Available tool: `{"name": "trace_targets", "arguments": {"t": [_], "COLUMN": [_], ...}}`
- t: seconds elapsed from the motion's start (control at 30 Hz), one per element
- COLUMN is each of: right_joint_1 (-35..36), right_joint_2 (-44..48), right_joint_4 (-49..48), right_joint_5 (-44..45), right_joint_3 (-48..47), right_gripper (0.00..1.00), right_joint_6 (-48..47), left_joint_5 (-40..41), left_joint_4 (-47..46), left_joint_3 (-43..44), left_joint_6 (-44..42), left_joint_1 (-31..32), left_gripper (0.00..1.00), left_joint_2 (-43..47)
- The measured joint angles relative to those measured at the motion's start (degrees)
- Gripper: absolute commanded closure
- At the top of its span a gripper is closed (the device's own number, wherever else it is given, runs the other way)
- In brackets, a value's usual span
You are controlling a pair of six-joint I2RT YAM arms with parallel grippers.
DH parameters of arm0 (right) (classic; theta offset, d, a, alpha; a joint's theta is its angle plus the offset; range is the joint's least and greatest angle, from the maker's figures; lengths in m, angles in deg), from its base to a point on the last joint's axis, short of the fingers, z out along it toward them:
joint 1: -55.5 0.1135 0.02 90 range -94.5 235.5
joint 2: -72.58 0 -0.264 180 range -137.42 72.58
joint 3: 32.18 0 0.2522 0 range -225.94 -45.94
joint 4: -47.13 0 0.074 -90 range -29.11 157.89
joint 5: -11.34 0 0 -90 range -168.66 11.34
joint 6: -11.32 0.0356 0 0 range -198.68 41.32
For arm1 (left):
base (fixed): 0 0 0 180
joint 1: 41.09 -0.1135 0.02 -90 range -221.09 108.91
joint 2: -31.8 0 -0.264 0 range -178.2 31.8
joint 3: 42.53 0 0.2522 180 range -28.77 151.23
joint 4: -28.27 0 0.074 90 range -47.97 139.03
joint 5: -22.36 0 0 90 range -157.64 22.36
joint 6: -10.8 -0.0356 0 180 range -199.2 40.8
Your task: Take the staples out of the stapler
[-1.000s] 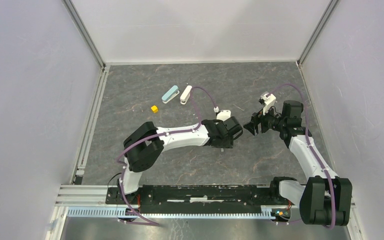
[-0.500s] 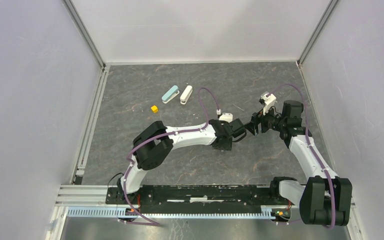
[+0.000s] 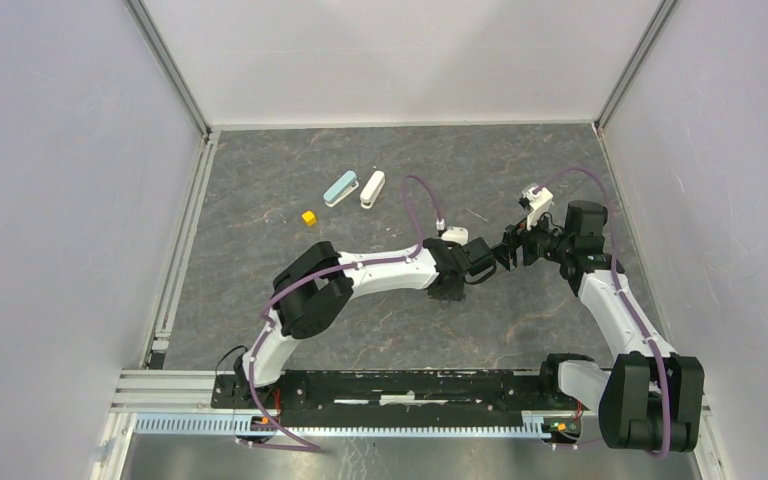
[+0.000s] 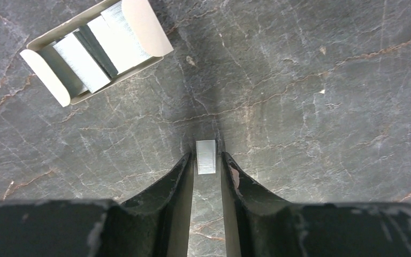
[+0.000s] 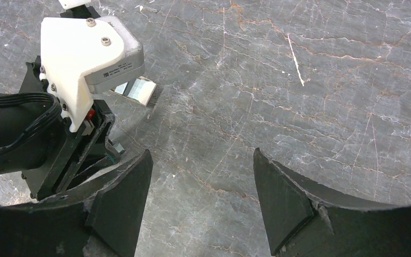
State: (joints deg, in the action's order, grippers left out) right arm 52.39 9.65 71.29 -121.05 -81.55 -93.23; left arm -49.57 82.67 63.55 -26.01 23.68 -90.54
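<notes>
In the left wrist view a small box of staples lies open at the top left, white ends and grey metal middle facing up. A short grey strip of staples sits between the tips of my left gripper, whose jaws are closed narrowly on it, low over the table. In the top view the left gripper is mid-table and the box is hidden under its wrist. My right gripper is open and empty, just right of the left wrist. In the right wrist view a corner of the box shows.
A teal stapler, a longer white stapler and a small yellow cube lie at the back left. A thin pale sliver lies on the table behind the right gripper. The left wrist's white camera mount is close to the right gripper.
My left arm has come down a little, its wrist close to the right gripper. The right arm has barely moved.
</notes>
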Motion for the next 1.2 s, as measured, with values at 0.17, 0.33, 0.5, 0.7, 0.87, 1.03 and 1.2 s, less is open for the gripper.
{"name": "trace_targets", "arguments": {"t": [0.17, 0.33, 0.5, 0.7, 0.87, 1.03, 1.2], "right_joint_1": [0.00, -0.09, -0.26, -0.37, -0.37, -0.37, -0.37], "right_joint_2": [0.24, 0.74, 1.03, 1.05, 1.05, 1.05, 1.05], "right_joint_4": [0.00, 0.00, 0.00, 0.00, 0.00, 0.00, 0.00], "right_joint_5": [-0.02, -0.09, -0.28, -0.81, -1.40, -1.68, -1.73], "right_joint_3": [0.00, 0.00, 0.00, 0.00, 0.00, 0.02, 0.24], "right_gripper": [0.24, 0.24, 0.24, 0.24, 0.24, 0.24, 0.24], "right_joint_6": [0.00, 0.00, 0.00, 0.00, 0.02, 0.22, 0.24], "left_joint_5": [1.25, 1.95, 2.40, 3.02, 3.28, 2.80, 2.47], "left_joint_4": [1.97, 3.43, 4.57, 4.48, 0.09, -4.72, -8.31], "left_joint_3": [1.01, 2.14, 3.30, 3.34, -1.33, -7.54, -9.49], "left_joint_6": [-0.04, -0.26, -1.27, -3.06, -4.04, -4.07, -4.07], "left_joint_1": [0.50, 0.96, 1.09, 1.20, 1.20, 1.09, 0.70], "left_gripper": [0.74, 0.76, 0.78, 0.78, 0.78, 0.79, 0.80], "left_joint_2": [-0.66, -1.31, -1.92, -1.99, 0.94, 6.25, 8.87]}}
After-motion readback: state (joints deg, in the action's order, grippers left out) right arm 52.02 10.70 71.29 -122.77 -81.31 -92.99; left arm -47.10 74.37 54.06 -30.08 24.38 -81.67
